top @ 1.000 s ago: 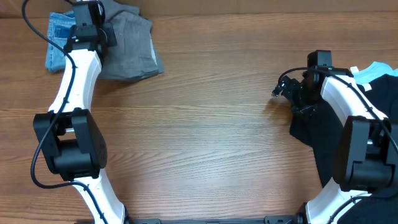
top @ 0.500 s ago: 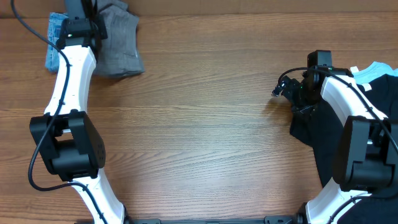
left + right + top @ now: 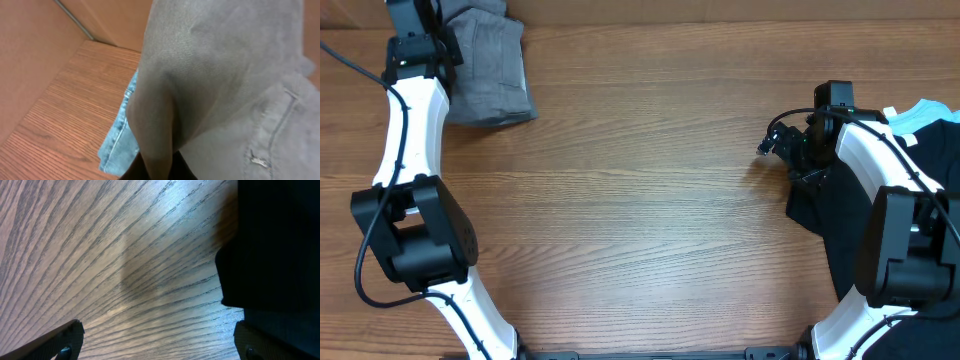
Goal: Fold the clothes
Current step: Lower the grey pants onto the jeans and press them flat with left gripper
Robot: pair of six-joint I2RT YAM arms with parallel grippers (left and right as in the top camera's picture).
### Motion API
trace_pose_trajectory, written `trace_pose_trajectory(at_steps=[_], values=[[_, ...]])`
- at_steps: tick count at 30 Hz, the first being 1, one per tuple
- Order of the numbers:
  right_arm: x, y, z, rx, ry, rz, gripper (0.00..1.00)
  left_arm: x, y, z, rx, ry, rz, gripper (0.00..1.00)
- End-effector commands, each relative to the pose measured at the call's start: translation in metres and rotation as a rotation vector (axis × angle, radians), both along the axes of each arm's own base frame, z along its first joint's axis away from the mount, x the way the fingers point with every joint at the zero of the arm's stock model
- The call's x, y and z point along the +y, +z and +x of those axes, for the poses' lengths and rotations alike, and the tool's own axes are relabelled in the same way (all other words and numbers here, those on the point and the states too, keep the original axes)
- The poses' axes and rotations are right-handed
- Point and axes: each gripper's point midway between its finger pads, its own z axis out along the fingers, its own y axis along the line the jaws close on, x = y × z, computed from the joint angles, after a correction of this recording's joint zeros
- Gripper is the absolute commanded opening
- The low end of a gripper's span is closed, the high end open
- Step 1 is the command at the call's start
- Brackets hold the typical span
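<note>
The grey shorts (image 3: 490, 70) lie folded at the table's far left corner. In the left wrist view the grey shorts (image 3: 225, 75) fill the middle and right of the frame, a fold of them pinched between my left gripper's (image 3: 161, 167) fingers. My left gripper (image 3: 420, 15) is at the top left edge of the overhead view, shut on the cloth. My right gripper (image 3: 775, 143) is open and empty at the right, over bare wood beside a black garment (image 3: 830, 205). Its fingertips (image 3: 157, 342) are wide apart.
Blue denim shorts (image 3: 120, 145) lie under the grey shorts' left edge; they are hidden in the overhead view. A pile of black and light-blue clothes (image 3: 930, 115) sits at the right edge. The wooden table (image 3: 650, 200) stretches between the arms.
My left arm has swung left and back, dragging the grey shorts over the blue denim shorts, which no longer show from above. The right arm has not moved.
</note>
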Motion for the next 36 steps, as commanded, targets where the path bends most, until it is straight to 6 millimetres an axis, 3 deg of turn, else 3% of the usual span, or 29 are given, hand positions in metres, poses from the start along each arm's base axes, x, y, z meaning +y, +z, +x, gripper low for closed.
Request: trace_pose_trajectory(at_steps=[1,9,11,12,13,15,16,21,24,28,30,32,36], values=[[-0.003,0.019,0.01,-0.062,-0.003,-0.01,1.0,0.03,-0.007,0.007,-0.018,0.06,0.033,0.04],[-0.003,0.019,0.01,-0.062,-0.003,-0.01,1.0,0.069,-0.037,0.017,-0.036,0.097,0.077,0.06],[-0.003,0.019,0.01,-0.062,-0.003,-0.01,1.0,0.079,-0.044,0.016,-0.038,0.112,0.077,0.13],[-0.003,0.019,0.01,-0.062,-0.003,-0.01,1.0,0.083,-0.049,0.016,-0.035,0.117,0.077,0.33],[-0.003,0.019,0.01,-0.062,-0.003,-0.01,1.0,0.087,-0.052,0.015,-0.034,0.124,0.077,0.6],[-0.003,0.019,0.01,-0.062,-0.003,-0.01,1.0,0.094,-0.058,0.012,-0.024,0.133,0.079,0.97],[-0.003,0.019,0.01,-0.062,-0.003,-0.01,1.0,0.097,-0.058,0.011,-0.022,0.143,0.086,1.0],[-0.003,0.019,0.01,-0.062,-0.003,-0.01,1.0,0.116,-0.035,-0.002,-0.016,0.247,0.165,1.0],[-0.003,0.019,0.01,-0.062,-0.003,-0.01,1.0,0.114,-0.015,-0.003,-0.007,0.253,0.178,1.0],[-0.003,0.019,0.01,-0.062,-0.003,-0.01,1.0,0.091,0.02,0.006,-0.057,0.209,0.119,1.0],[-0.003,0.019,0.01,-0.062,-0.003,-0.01,1.0,0.066,0.031,0.019,-0.091,0.11,0.052,0.97],[-0.003,0.019,0.01,-0.062,-0.003,-0.01,1.0,0.042,0.032,0.033,-0.114,-0.004,-0.011,0.84],[-0.003,0.019,0.01,-0.062,-0.003,-0.01,1.0,0.025,0.014,0.044,-0.119,-0.067,-0.098,0.3]])
